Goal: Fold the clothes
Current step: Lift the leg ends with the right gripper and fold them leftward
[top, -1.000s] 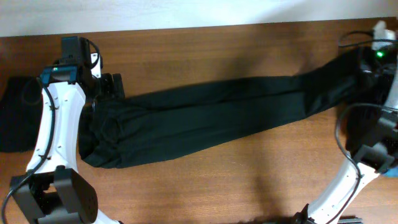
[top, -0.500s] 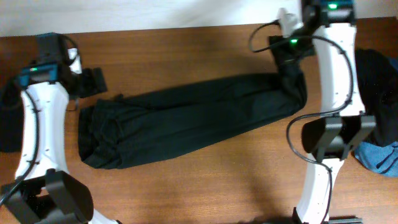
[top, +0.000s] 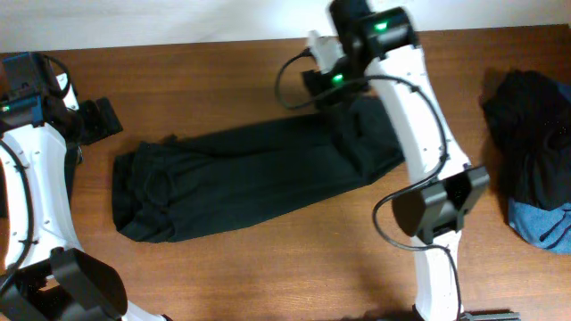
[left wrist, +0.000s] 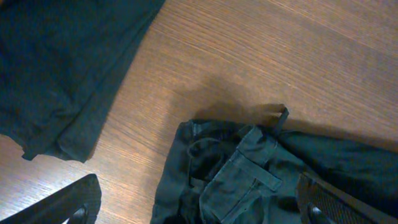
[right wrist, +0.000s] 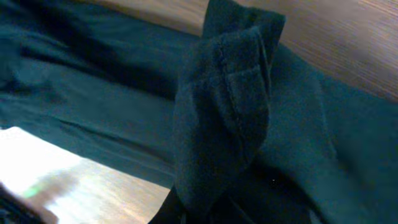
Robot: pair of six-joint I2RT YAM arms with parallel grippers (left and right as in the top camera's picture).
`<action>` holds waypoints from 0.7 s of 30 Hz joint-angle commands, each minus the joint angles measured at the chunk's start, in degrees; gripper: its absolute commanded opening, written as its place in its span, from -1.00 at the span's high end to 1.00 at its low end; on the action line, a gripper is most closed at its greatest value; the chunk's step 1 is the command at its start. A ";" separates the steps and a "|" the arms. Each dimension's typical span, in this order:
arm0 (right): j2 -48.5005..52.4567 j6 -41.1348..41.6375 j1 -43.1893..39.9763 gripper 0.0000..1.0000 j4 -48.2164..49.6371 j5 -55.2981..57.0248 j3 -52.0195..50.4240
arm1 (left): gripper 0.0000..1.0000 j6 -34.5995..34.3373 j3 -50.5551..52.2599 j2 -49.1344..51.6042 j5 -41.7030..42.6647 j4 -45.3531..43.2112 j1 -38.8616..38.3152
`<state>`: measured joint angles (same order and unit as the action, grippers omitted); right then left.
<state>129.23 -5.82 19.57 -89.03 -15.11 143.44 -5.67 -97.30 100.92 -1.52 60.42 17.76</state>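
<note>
From my overhead feed I see a brown wooden table [top: 223, 80] filling nearly the whole view, its grain running left to right; along its far edge lies a pale off-white strip [top: 178, 18], wall or floor I cannot tell; the light is soft, throwing blurred shadows on the wood; my right wrist feed catches a washed-out bright patch [right wrist: 25, 146] on the tabletop.

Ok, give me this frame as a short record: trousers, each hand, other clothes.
trousers: black, lying along the table, waistband at left, leg end raised
left hand: open, empty, beside the waistband, not touching
right hand: shut on the leg end, above the trousers' middle
other clothes: black pile with blue piece at right edge; dark garment at far left
</note>
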 commanded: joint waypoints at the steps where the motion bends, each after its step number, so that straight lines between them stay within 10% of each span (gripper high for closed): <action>1: -2.08 3.87 3.87 0.92 0.85 -0.74 1.09 | -0.99 -0.76 -1.18 -1.75 0.90 0.04 0.20; 21: 3.34 8.26 19.28 0.92 6.21 -0.74 -3.02 | -0.99 -0.74 -2.40 -2.08 0.87 0.15 0.22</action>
<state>130.61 1.76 36.99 -83.59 -15.09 142.65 -5.67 -98.26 100.82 -1.30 60.45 17.76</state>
